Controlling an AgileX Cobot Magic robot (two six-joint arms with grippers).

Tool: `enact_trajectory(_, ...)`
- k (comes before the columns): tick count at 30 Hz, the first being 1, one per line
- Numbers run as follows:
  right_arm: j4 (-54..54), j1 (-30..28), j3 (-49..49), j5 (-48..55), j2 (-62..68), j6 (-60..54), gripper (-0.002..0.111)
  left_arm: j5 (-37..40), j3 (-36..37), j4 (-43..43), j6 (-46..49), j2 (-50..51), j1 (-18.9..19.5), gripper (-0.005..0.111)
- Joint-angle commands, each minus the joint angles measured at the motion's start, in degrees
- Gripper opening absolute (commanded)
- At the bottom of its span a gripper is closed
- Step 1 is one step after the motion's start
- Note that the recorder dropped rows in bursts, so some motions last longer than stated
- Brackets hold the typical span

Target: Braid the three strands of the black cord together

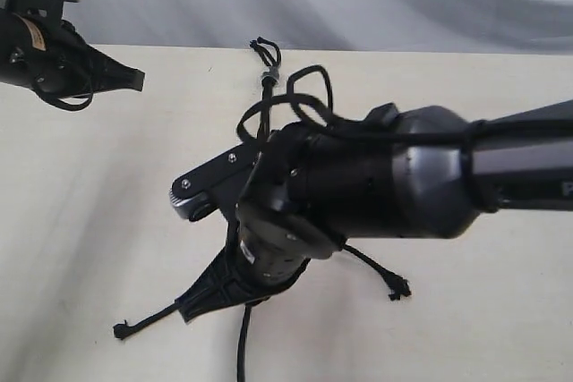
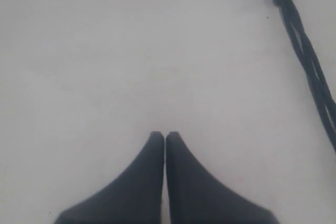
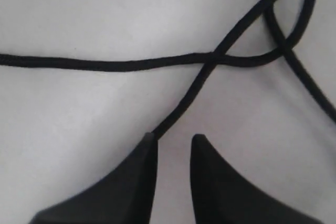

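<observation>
Hovering low over the table (image 1: 89, 221), the right gripper (image 3: 173, 140) held its jaws slightly apart with one strand (image 3: 184, 98) of the mid-table black cord (image 1: 267, 87) entering the gap, apparently to cross it over, while the left gripper (image 2: 165, 136) sat aside, pressed together, empty.

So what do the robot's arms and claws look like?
The right arm is a rounded black barrel with a thick cable along it and a screwed metal bracket. The left arm is black too. The left gripper and right gripper each end in two matte black fingers tapering to points.
</observation>
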Motion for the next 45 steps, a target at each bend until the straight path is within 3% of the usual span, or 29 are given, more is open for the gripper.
enact_trajectory(1,-0.03,2.09,-0.33,-0.21,1.30,3.62,0.028,-1.06,0.34,0.16,-0.49,-0.46,0.10,0.001)
enact_trajectory(7,-0.03,3.53,-0.33,-0.76,3.48,4.21,0.052,-0.73,0.34,0.16,-0.49,-0.46,0.10,0.001)
enact_trajectory(10,1.67,3.81,-0.33,-1.01,4.21,4.21,0.056,-0.73,0.34,0.16,-0.49,-0.46,0.10,0.001)
enact_trajectory(13,3.39,3.81,-0.33,-0.86,4.93,3.08,0.053,-0.73,0.34,0.16,-0.49,-0.46,0.10,0.001)
enact_trajectory(16,3.39,3.81,-0.33,0.24,5.52,2.60,0.041,-0.73,0.34,0.16,-0.49,-0.46,0.10,0.001)
enact_trajectory(21,2.87,3.81,-0.42,2.68,4.40,-1.14,0.000,-0.61,0.34,0.16,-0.49,-0.46,0.10,0.001)
enact_trajectory(24,0.02,3.67,-0.42,2.95,2.23,-2.32,0.000,-0.44,0.34,0.04,-0.49,-0.46,0.10,0.001)
enact_trajectory(30,-16.20,3.55,-0.42,6.67,-2.93,1.25,0.000,-0.18,0.34,-0.13,-0.49,-0.46,0.10,0.001)
enact_trajectory(38,-1.58,3.33,-0.42,6.75,-1.78,4.98,0.000,-0.58,0.34,-0.13,-0.75,-0.56,0.10,0.001)
enact_trajectory(45,-2.09,5.70,-0.42,6.71,1.50,8.19,0.000,-0.08,0.34,-0.37,-0.75,-0.56,0.10,0.001)
